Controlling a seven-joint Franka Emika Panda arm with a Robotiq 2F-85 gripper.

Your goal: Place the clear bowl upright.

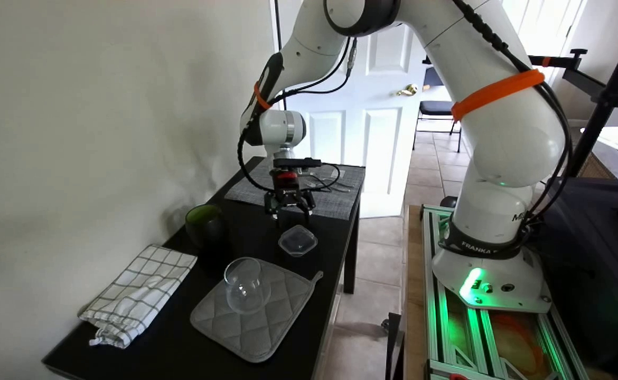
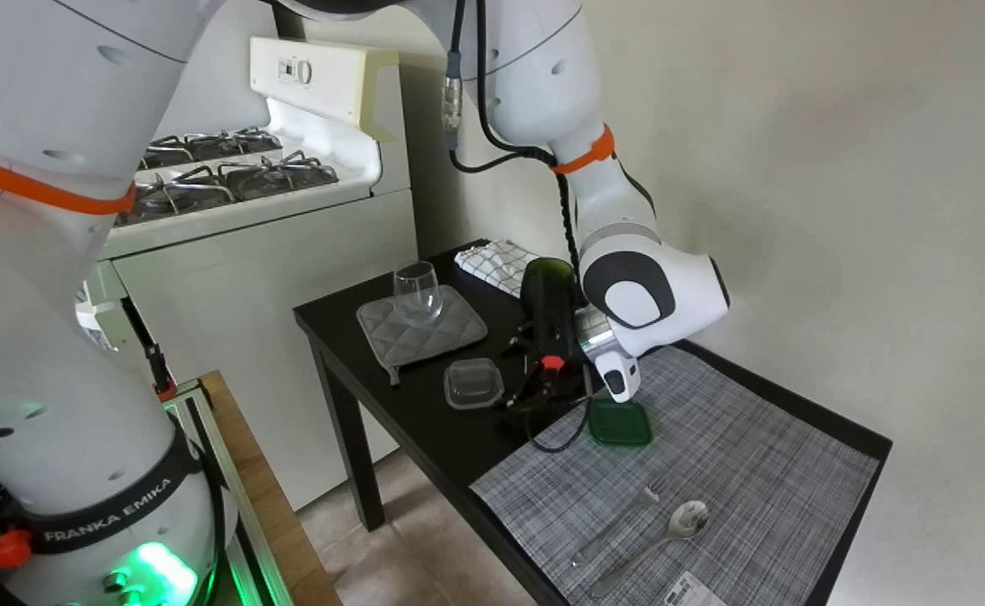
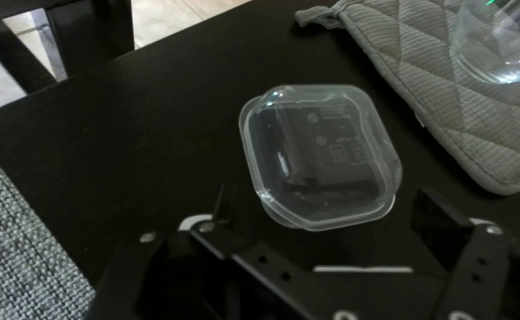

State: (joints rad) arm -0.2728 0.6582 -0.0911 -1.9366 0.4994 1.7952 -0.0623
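The bowl [image 3: 320, 153] sits on the black table [image 1: 161, 343], between the grey mat [image 2: 762, 471] and the pot holder [image 1: 290, 311], toward the edge that faces the robot's base [image 1: 491, 277]. It lies flat rather than on its side. Whether its mouth is up or down I honestly can't make out: the see-through walls let rim and base show through one another, with faint marks on the flat part. It's squarish, about as broad as long, so I can't pick out a long axis; its sides look a little askew to the table's edge.

The claw [image 1: 292, 216] hangs near it, slanting well off straight down, its two fingers spread well apart and clear of the bowl.

A glass [image 1: 246, 296] stands on the pot holder. Along the wall side are a checked towel [image 1: 145, 287] and a dark cup [image 1: 202, 235], green inside. A green square [image 2: 620, 423] lies at the mat's edge, and a spoon [image 2: 684, 523] rests farther along.
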